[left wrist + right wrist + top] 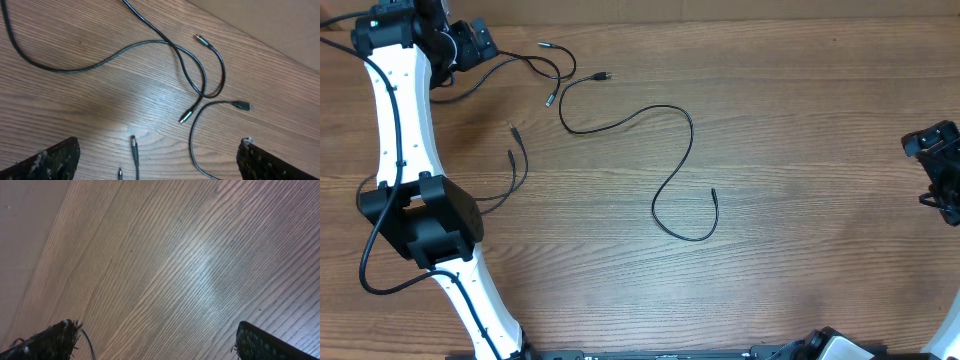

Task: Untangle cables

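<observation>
Wood table point(820, 150); left gripper point(157, 152) wide over cables point(202, 92); right gripper point(155, 332) wide at edge

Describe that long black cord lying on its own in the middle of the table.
The long cable is a thin, black, rubbery-looking cord lying flat on the wooden table in a loose S. One end carries a small plug close to the other cables at the left; the other end hooks round mid-table. Nothing grips it.
</observation>
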Robot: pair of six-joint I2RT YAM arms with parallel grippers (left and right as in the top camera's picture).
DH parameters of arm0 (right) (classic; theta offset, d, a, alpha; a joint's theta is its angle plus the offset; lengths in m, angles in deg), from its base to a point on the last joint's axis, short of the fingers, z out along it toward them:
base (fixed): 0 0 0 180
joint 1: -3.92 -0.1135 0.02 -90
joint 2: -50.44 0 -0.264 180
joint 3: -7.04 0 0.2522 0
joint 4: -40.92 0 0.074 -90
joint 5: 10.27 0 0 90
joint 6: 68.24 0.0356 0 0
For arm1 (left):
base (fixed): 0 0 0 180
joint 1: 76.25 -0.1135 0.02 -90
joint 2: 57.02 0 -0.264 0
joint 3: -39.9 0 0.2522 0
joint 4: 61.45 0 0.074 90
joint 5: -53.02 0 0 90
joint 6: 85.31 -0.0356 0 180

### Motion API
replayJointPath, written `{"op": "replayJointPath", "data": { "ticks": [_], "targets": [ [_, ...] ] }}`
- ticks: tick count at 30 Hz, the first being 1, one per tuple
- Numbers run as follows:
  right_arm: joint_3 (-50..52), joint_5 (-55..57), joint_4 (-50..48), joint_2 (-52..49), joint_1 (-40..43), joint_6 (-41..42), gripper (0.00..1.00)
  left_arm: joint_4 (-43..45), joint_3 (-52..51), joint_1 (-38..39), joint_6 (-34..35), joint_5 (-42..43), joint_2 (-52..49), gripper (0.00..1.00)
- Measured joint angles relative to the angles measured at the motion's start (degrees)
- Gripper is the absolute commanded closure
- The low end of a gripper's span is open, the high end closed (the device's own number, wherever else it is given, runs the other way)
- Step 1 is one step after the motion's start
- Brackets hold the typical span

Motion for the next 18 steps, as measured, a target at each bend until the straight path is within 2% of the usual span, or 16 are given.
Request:
{"op": "replayJointPath", "data": {
  "ticks": [18],
  "targets": [
    [0.0,0.0,0.0,0.0,0.0,0.0,0.00,0.6,0.0,0.0,0.0,-5.6,0.0,0.00]
  ]
}}
